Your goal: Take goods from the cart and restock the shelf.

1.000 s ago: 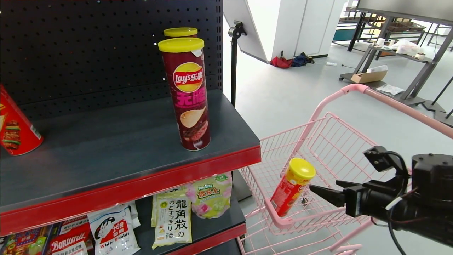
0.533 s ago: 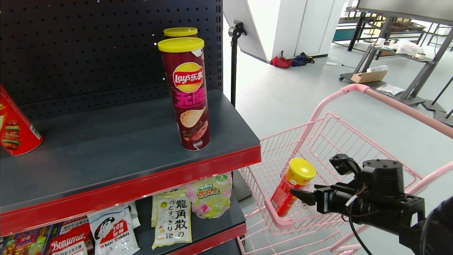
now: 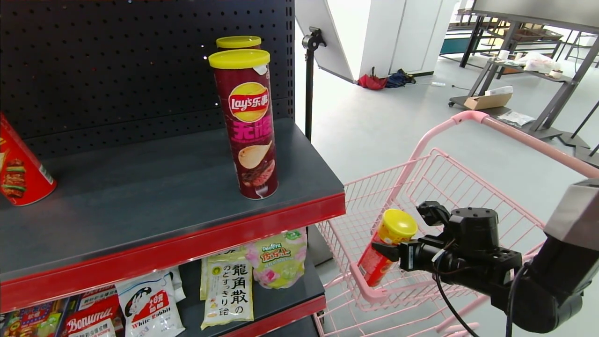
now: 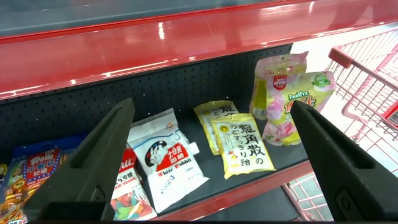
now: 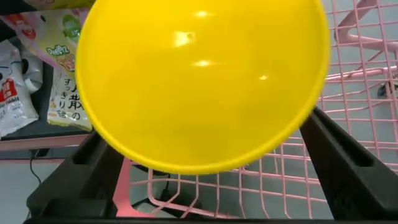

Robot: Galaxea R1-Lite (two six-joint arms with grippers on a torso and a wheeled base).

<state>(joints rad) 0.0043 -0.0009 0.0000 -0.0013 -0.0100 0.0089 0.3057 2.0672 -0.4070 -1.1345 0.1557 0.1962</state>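
Now the right gripper (image 3: 380, 248) straddles the red can (image 3: 395, 225) leaning in the pink cart (image 3: 365, 291), jaws apart. The left gripper (image 4: 211, 106) gapes wide before snack bags (image 4: 239, 146).

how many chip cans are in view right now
4: a maroon can standing on the top shelf, a second can right behind it, a red can at the shelf's left edge, and a yellow-lidded can leaning in the pink cart. More may be hidden.
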